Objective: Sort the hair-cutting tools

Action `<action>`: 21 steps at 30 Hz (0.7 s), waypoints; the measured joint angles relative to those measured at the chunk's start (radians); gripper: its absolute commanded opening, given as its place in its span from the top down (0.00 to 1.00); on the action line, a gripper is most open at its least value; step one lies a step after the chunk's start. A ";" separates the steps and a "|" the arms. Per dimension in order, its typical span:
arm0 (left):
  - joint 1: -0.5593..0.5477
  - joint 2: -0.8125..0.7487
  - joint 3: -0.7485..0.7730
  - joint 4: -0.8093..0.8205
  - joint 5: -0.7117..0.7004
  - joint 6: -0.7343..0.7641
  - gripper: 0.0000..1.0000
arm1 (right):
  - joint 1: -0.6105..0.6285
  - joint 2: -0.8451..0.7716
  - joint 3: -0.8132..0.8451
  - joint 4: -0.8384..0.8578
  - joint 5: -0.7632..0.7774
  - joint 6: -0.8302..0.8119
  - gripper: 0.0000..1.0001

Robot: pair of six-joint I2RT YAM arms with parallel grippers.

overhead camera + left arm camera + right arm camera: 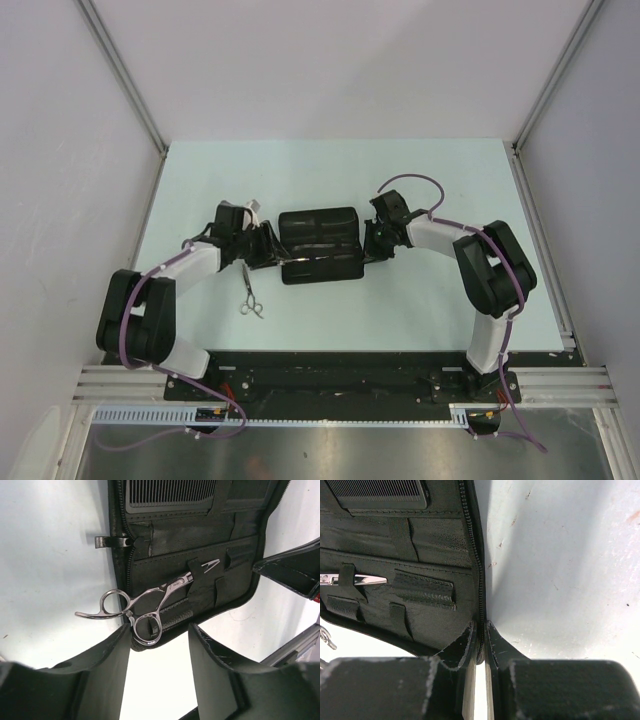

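The black case point(320, 232) lies open in the middle of the table. One silver scissors point(145, 605) is tucked under a strap of the case point(200, 545), with its ring handles over the case's left edge. My left gripper point(160, 637) is open and empty just short of those rings. A second scissors point(250, 296) lies loose on the table in front of my left gripper point(272, 252). A black comb point(170, 492) sits in the case's upper pocket. My right gripper point(480, 635) is shut on the zipper edge of the case point(435, 545). A second comb is not visible.
The scissors' blade tip point(360, 580) and the comb point(375, 492) show in the right wrist view. A zipper pull point(112, 541) sticks out left of the case. My right gripper point(290, 572) holds the case's right side. Metal frame rails border the table point(450, 190).
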 measured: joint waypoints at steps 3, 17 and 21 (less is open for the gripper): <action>0.000 -0.010 0.000 -0.018 -0.027 -0.005 0.53 | 0.000 0.000 0.000 0.000 0.000 0.000 0.89; -0.014 -0.010 0.000 -0.071 -0.105 -0.012 0.68 | 0.000 0.000 0.000 0.000 0.000 0.000 0.90; -0.021 -0.010 0.000 -0.082 -0.134 -0.011 0.67 | 0.000 0.001 0.000 0.000 0.000 0.000 0.90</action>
